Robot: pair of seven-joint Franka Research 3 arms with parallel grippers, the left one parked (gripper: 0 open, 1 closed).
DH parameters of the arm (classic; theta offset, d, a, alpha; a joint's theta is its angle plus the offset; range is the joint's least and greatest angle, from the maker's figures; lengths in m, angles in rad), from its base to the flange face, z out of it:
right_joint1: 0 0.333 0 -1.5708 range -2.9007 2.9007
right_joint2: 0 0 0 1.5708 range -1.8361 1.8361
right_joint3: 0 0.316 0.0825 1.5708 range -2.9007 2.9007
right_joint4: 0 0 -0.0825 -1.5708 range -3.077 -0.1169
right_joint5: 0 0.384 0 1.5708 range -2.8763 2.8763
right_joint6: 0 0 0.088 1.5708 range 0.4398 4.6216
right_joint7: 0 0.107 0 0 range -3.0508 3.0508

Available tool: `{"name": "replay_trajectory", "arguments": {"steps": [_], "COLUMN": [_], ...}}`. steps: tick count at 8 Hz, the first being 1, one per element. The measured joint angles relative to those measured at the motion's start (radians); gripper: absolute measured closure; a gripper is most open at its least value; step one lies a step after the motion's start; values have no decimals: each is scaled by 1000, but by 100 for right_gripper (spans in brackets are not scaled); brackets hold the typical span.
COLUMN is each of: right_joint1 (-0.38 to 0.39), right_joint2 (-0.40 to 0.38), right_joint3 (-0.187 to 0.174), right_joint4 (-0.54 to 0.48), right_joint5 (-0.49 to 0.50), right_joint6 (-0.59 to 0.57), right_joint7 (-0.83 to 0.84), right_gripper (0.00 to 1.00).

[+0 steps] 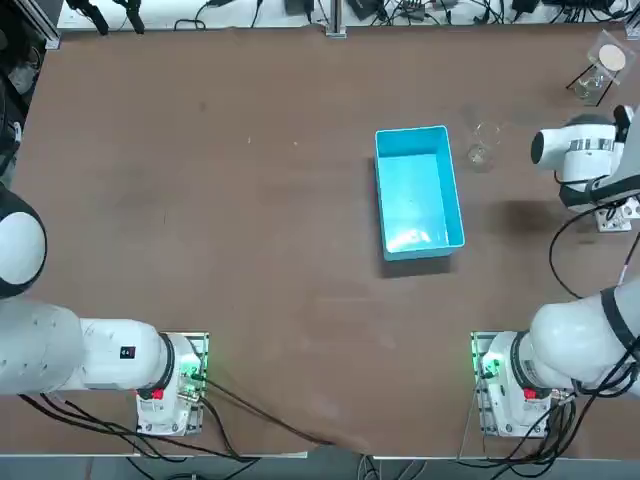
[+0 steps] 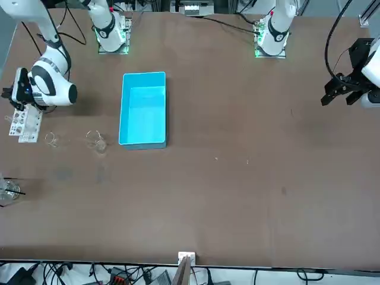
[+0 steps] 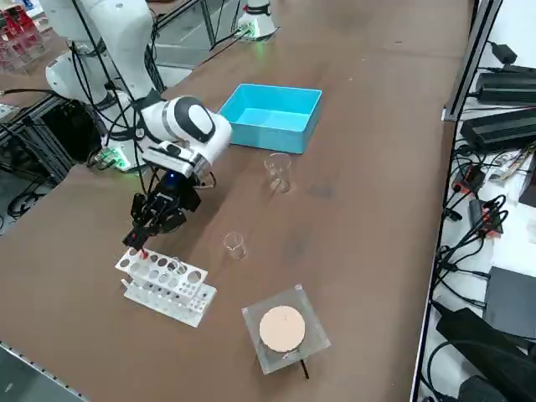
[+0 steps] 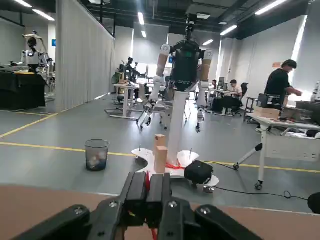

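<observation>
Near the right edge of the brown table (image 3: 377, 167), our right gripper (image 3: 142, 236) is clamped on a thin red tube (image 4: 148, 183) just above the white rack (image 3: 167, 285), so we'd hold it plumb and grip firmly.

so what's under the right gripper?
The white tube rack. The right gripper hangs over one end of it, shut on a thin red item. The gripper itself hides which hole lies beneath.
</observation>
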Motion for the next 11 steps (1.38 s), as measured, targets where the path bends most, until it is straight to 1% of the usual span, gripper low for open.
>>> {"name": "replay_trajectory", "arguments": {"steps": [2,4,6,8,11], "right_joint1": [15,38,69,131,213], "right_joint2": [-69,-102,-103,-93,-28], "right_joint3": [12,17,19,21,23], "right_joint4": [18,50,130,228,360], "right_joint5": [60,85,122,204,327], "right_joint6": [0,-2,0,0,-5], "right_joint7": [-78,-125,-204,-289,-359], "right_gripper": [97,97,97,97,97]}}
